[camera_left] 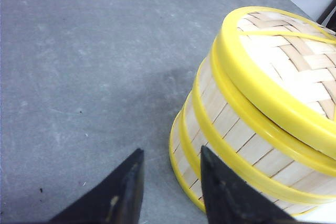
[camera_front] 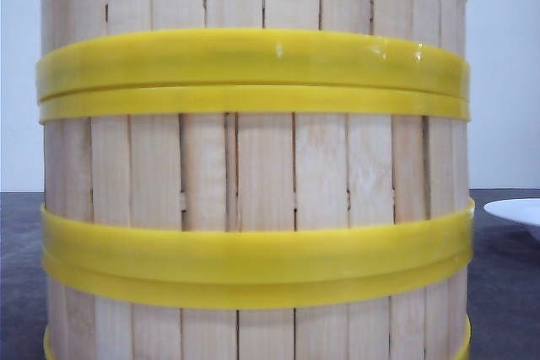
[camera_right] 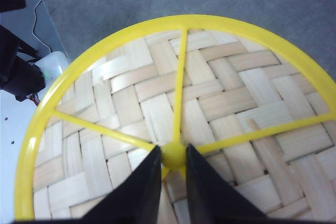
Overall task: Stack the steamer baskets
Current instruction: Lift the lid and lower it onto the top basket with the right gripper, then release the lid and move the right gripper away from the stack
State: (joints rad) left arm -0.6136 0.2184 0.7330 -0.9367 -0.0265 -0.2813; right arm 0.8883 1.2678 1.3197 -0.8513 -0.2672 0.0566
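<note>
The steamer baskets (camera_front: 253, 174) stand stacked, so close in the front view that their pale slats and yellow rims fill it. In the left wrist view the stack (camera_left: 247, 140) sits on the grey table, capped by a woven top (camera_left: 294, 61). My left gripper (camera_left: 171, 151) is open beside the stack's base, one fingertip (camera_left: 210, 166) in front of the lowest rim, with nothing between the fingers. In the right wrist view the woven top (camera_right: 220, 93) has yellow spokes meeting at a small knob (camera_right: 174, 156). My right gripper (camera_right: 172, 148) is shut on that knob.
A white plate (camera_front: 515, 208) lies on the dark table at the right edge of the front view. Bare grey table (camera_left: 79, 51) spreads beside the stack. A white device with cables (camera_right: 50, 64) sits past the table edge.
</note>
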